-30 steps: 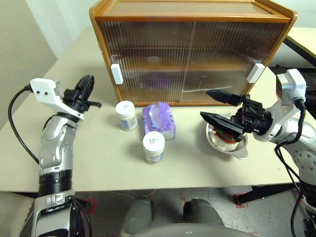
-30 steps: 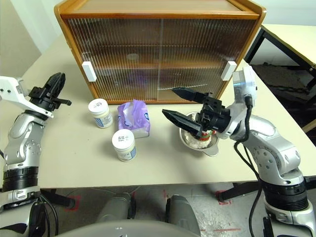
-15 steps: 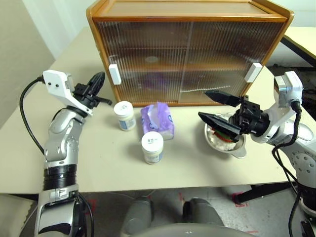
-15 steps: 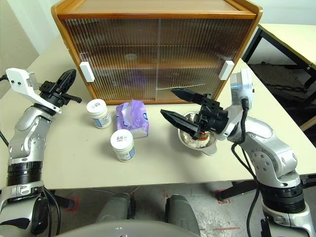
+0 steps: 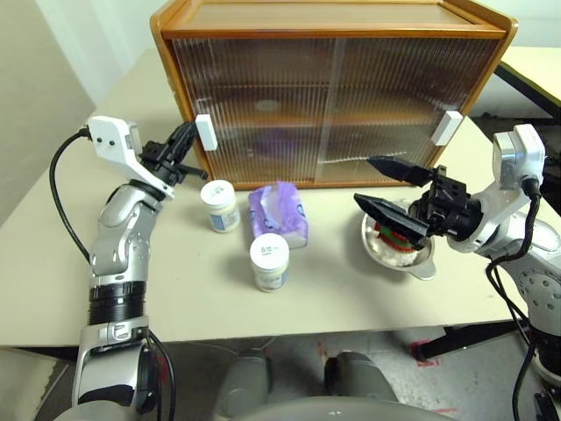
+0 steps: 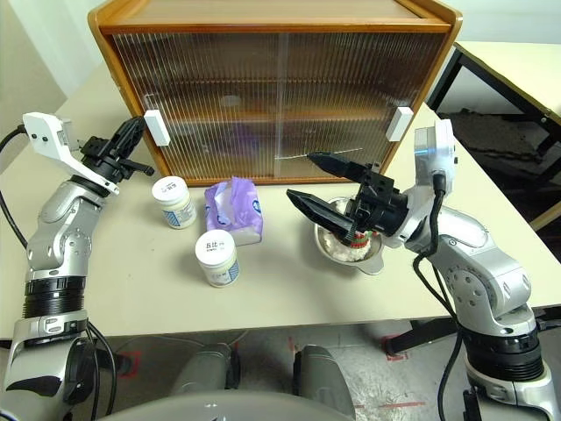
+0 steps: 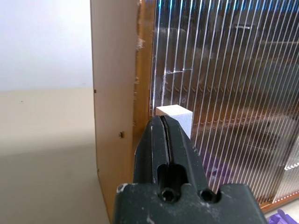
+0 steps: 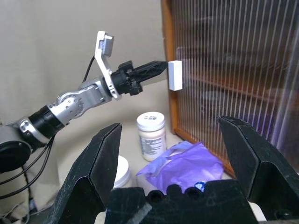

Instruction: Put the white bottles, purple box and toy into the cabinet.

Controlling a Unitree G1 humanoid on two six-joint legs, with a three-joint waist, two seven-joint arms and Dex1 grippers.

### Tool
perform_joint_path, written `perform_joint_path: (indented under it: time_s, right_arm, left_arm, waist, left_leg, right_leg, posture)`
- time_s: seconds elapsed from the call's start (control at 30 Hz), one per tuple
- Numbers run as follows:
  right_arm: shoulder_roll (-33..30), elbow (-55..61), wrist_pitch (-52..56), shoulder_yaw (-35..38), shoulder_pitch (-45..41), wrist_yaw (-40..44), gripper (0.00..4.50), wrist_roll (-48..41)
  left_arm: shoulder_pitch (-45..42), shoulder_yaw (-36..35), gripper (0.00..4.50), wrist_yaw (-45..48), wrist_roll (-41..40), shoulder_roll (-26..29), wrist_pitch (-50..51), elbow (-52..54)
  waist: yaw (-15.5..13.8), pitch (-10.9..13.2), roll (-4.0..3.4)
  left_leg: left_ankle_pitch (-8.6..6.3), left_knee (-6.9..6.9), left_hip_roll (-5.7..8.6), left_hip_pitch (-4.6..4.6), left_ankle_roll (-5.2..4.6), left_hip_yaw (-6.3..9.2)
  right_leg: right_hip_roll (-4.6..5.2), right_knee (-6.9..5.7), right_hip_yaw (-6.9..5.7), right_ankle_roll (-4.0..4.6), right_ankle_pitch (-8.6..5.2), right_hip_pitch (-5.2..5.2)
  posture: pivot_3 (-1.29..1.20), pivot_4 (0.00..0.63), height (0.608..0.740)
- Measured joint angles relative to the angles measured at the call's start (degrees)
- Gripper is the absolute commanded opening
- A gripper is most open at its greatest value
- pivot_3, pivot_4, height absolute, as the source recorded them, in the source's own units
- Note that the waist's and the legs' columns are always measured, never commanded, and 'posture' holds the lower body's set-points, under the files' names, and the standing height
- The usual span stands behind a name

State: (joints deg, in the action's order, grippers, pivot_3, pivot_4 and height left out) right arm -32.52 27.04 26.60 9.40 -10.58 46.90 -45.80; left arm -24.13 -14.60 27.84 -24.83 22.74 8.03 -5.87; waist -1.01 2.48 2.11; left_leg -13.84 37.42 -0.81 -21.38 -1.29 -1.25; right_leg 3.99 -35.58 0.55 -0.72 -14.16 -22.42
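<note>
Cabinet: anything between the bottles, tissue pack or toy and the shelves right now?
Yes. Both ribbed sliding doors of the cabinet are shut across its front. The left gripper, shut, is at the left door's white handle; the items sit on the table in front.

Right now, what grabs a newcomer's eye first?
The big wooden cabinet at the table's back, both ribbed doors shut. The left hand, shut, sits at the left door's white handle. The right hand hangs open over the steel bowl holding the toy.
</note>
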Motion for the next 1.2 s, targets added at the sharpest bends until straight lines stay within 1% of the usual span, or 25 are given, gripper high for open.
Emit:
perform_joint_path:
  time_s: [0.17,0.33,0.53,0.7,0.97,1.2]
  right_arm:
    - [0.4,0.0,-0.3,0.3,0.0,-0.6,4.50,0.0]
    - [0.5,0.4,-0.4,0.4,0.0,-1.2,4.50,-0.1]
    - [0.5,0.9,-0.4,0.7,0.6,-1.7,4.50,-0.3]
    - [0.5,1.1,-0.8,0.8,1.0,-2.1,4.50,-0.3]
    - [0.6,2.1,-1.2,1.4,2.3,-2.9,4.50,-0.3]
    - [0.7,2.2,-1.7,2.1,3.1,-3.9,4.50,-0.1]
  left_arm:
    - [-0.1,0.3,0.05,0.6,0.2,-0.2,0.0,-1.9]
    - [-1.1,2.1,0.05,1.1,0.7,-0.7,0.1,-2.6]
    - [-2.1,4.4,0.05,1.1,1.3,-3.0,0.9,-3.6]
    - [-2.7,5.3,0.05,1.3,1.6,-3.9,1.2,-3.8]
    - [-8.4,8.3,0.05,2.6,3.2,-6.4,1.4,-7.5]
    - [-11.3,10.3,0.05,3.7,4.8,-8.8,1.3,-10.6]
  waist:
    - [0.3,0.0,0.00]
    - [0.3,0.0,0.00]
    - [0.4,0.0,0.00]
    - [1.2,0.0,0.00]
    - [2.1,0.0,0.00]
    - [3.3,0.0,0.00]
  left_leg:
    - [0.00,0.06,-0.01,0.02,0.00,-0.03]
    - [0.00,0.16,-0.01,0.00,0.00,-0.05]
    - [0.00,0.24,0.00,-0.01,0.00,-0.11]
    - [0.00,0.24,0.01,0.01,0.00,-0.12]
    - [0.00,0.40,0.03,-0.03,0.00,-0.37]
    - [-0.01,0.43,0.03,-0.03,0.01,-0.62]
  right_leg:
    - [-0.04,-0.06,0.02,-0.04,-0.01,0.00]
    - [-0.04,-0.10,0.05,-0.08,0.00,0.01]
    - [-0.05,-0.12,0.13,-0.15,0.05,0.01]
    - [-0.07,-0.16,0.16,-0.16,0.05,0.01]
    - [-0.10,-0.18,0.22,-0.24,0.09,0.02]
    - [-0.12,-0.18,0.32,-0.28,0.11,0.02]
  posture:
    - [-0.03,0.000,0.740]
    - [-0.05,0.000,0.740]
    - [-0.06,0.000,0.740]
    - [-0.07,0.000,0.740]
    - [-0.11,0.000,0.740]
    - [-0.13,0.000,0.740]
